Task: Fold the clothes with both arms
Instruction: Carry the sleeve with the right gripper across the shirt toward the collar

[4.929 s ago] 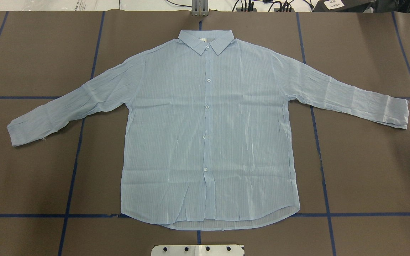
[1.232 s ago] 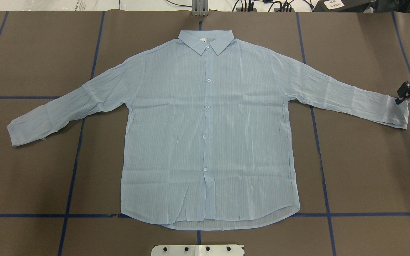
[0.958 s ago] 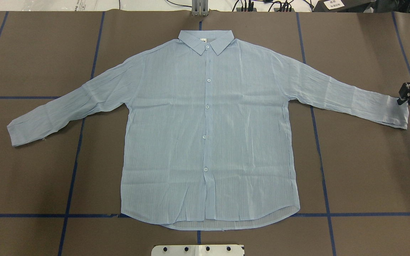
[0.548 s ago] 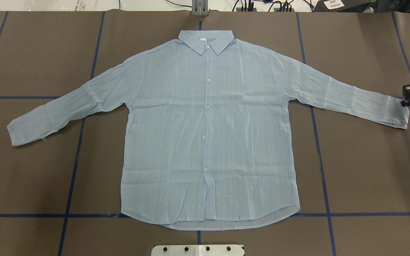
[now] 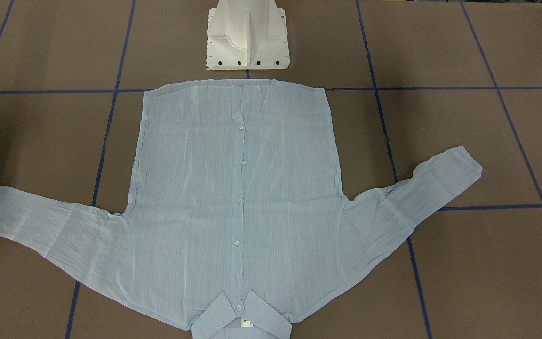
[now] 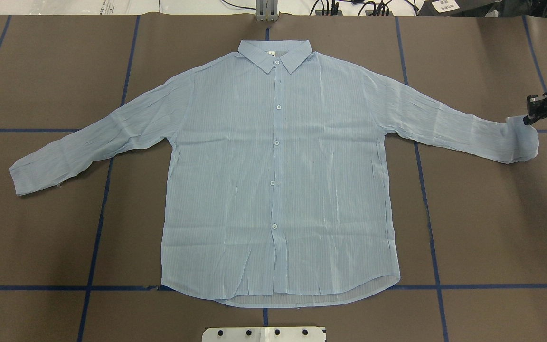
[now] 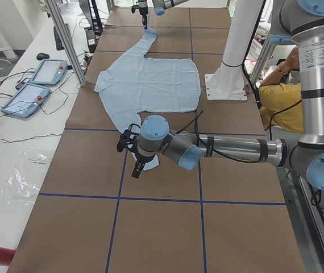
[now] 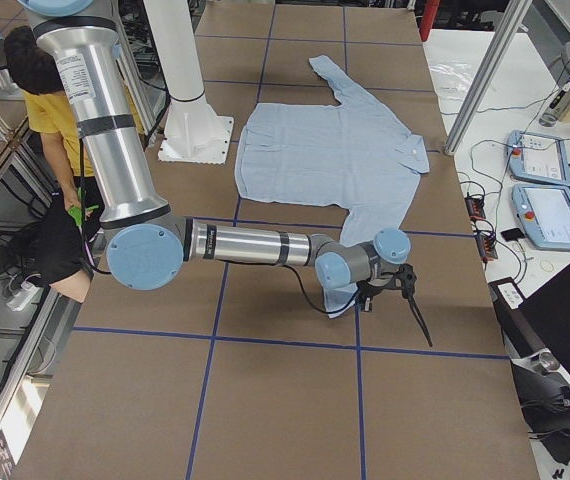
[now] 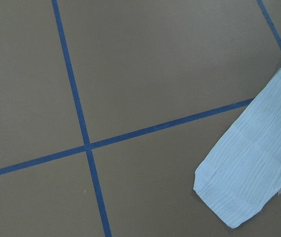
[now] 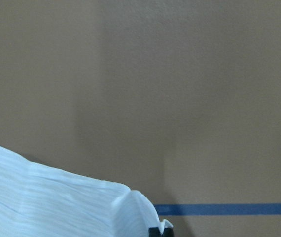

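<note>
change: sleeve end [image 6: 523, 142] of the thin pale-blue striped cloth shirt [image 6: 278, 180], flat a moment ago, is being lifted | black right tool [image 6: 529, 115]: being held clamped on it | meaning: first fold is likely being started

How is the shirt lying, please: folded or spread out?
Spread out: the shirt lies flat, front up, nothing folded over; only one cuff curls up at the right end effector.

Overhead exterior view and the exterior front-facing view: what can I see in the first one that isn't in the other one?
Only the overhead exterior view shows the right gripper pinching the shirt at its right cuff, which curls upward. Only the front-facing view shows the white pedestal standing upright; there that cuff runs off the picture's edge. Both show the shirt spread flat, buttons up, collar on the side away from the robot.
</note>
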Controlling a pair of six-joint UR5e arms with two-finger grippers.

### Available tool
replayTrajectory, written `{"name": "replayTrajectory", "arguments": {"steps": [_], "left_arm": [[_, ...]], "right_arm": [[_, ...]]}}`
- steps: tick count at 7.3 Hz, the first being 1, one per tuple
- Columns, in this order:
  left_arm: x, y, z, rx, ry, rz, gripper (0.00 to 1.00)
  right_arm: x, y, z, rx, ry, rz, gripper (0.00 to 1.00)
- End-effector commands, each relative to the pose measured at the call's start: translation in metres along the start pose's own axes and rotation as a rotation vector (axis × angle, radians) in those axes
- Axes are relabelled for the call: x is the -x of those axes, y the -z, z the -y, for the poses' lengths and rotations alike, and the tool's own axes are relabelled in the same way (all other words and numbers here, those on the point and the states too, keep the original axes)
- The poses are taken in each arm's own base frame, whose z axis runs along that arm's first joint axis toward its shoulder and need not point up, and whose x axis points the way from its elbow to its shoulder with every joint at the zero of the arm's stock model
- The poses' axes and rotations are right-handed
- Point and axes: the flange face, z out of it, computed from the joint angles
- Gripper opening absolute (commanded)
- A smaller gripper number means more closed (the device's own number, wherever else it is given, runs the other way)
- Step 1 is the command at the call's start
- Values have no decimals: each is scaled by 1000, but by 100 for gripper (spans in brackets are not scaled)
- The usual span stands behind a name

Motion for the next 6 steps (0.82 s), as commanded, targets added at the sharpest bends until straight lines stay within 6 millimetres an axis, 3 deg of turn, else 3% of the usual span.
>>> {"name": "replayTrajectory", "arguments": {"steps": [1,2,3,5,6], "left_arm": [[-2,0,1,-2,-9,-2,100],[-3,2,2,-22,-22,-3,100],[-4,2,3,-37,-38,-6,100],[-4,3,3,-46,-52,-8,100],[-5,3,5,-48,-55,-9,100]], "right_arm": [[87,9,-17,-16,-86,57,0],[147,3,-35,-3,-133,85,0],[213,6,-39,-1,-188,118,0],[372,-19,-58,-37,-291,135,0],[436,-18,-66,-99,-352,150,0]]}}
